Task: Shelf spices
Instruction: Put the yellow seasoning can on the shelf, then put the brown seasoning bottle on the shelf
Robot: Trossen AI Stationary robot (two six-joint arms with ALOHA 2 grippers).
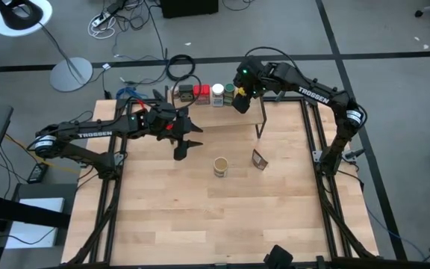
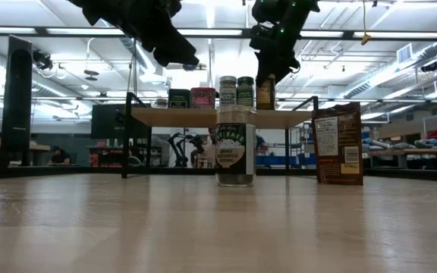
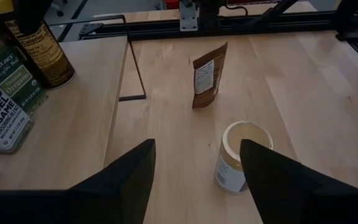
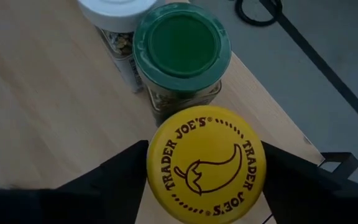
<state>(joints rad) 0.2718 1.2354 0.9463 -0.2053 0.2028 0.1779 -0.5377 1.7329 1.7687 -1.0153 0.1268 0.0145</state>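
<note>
High view: we see the left gripper (image 1: 189, 143) hovering over the table (image 1: 163, 217), fingers apart, empty. On the shelf (image 1: 222, 116) stand a dark tin (image 1: 186, 93), red tin (image 1: 201, 94), white-lidded jar (image 1: 217, 94), green-lidded jar (image 1: 229, 92), then the yellow-lidded jar (image 4: 205, 163) between the right gripper's (image 4: 205, 168) spread fingers; grip unclear. A tan-capped jar (image 1: 220, 167) and brown pouch (image 1: 259, 159) remain on the table.

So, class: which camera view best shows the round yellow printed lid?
The right wrist view: the round yellow printed lid fills it, lettering legible. In the low view the right gripper hides it; the high view hides it too; the left wrist view clips it.
</note>
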